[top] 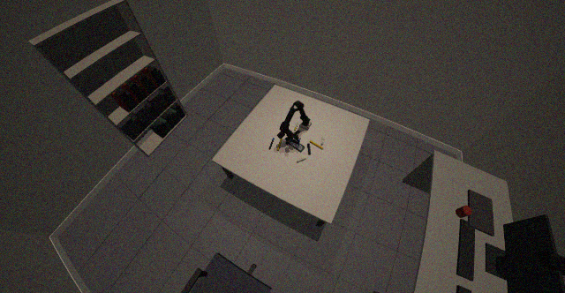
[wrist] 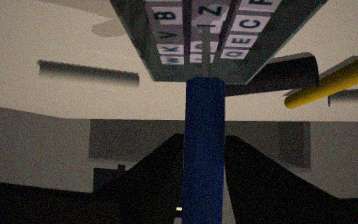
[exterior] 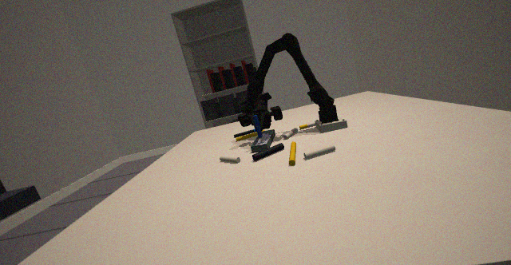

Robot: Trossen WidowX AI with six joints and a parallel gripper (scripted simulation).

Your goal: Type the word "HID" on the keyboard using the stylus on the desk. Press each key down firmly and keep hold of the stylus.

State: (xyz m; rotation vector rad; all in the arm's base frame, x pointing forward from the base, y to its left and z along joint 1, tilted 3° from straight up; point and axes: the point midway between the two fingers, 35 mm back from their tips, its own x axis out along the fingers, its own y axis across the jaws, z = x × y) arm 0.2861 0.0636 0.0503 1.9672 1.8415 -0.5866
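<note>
My gripper (exterior: 256, 118) is shut on a blue stylus (exterior: 257, 126) (wrist: 203, 150) and holds it nearly upright, tip down. The small grey keyboard (exterior: 263, 142) (wrist: 150, 45) lies on the white table just under it. In the wrist view the stylus's thin tip (wrist: 207, 50) reaches over the lettered keys near the keyboard's front rows; I cannot tell which key it is on or whether it touches. In the top view the arm (top: 292, 125) stands over the cluster of things near the table's middle.
Loose rods lie around the keyboard: a black one (exterior: 267, 152) (wrist: 285, 72), a yellow one (exterior: 292, 153) (wrist: 330, 82), grey ones (exterior: 319, 152) (exterior: 230, 160) (wrist: 87, 72), and a black and yellow pair (exterior: 245, 135) behind. The arm's base (exterior: 331, 125) is to the right. A bookshelf (exterior: 217, 57) stands beyond the table.
</note>
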